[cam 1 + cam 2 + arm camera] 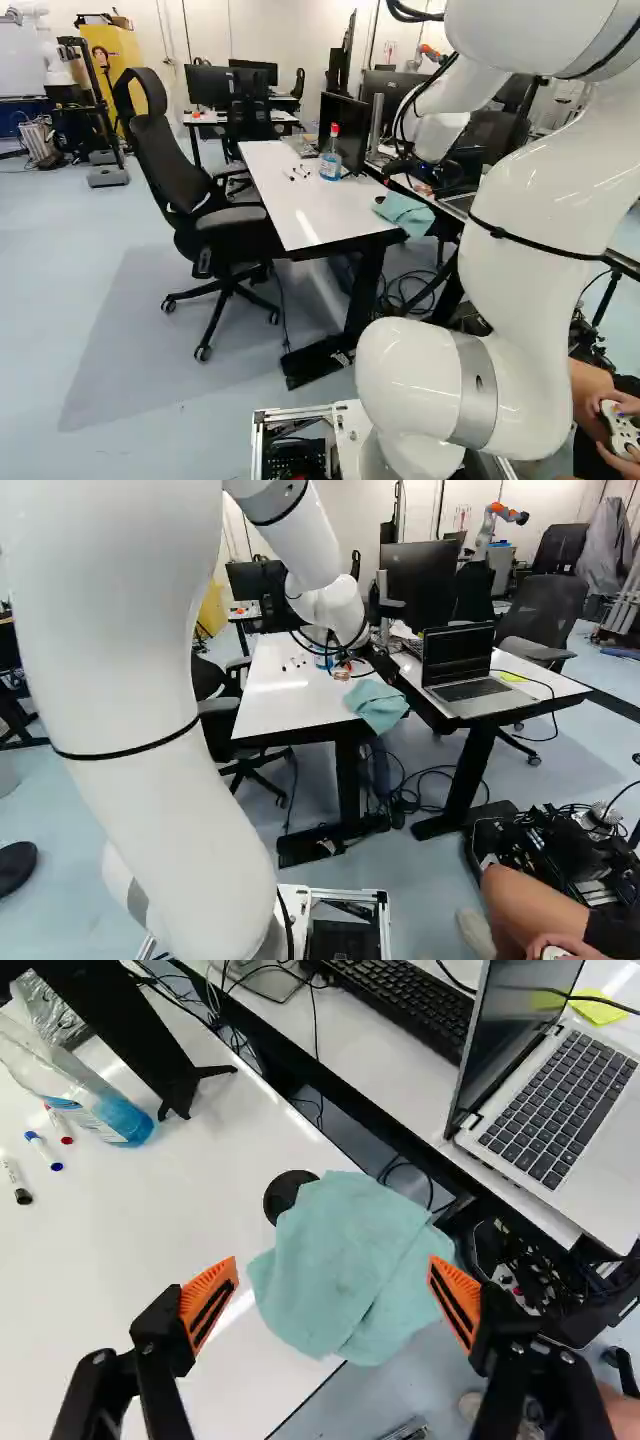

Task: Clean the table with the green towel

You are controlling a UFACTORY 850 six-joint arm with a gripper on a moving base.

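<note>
In the right base view my gripper (350,667) is over the white table (290,700), close to the green towel (377,702). The towel lies partly on the table's near corner and partly over its edge. Seen in the wrist view, my gripper (334,1269) stands wide open, and the towel (340,1260) shows between and ahead of its orange pads, ungripped. A black round disc (288,1194) is partly covered by the towel's far side.
A bottle with blue liquid (330,158) and several markers (40,1148) are on the table. A monitor (343,130) stands behind the bottle. A laptop (470,670) rests on the adjoining table, across a narrow gap. An office chair (190,190) stands beside the white table.
</note>
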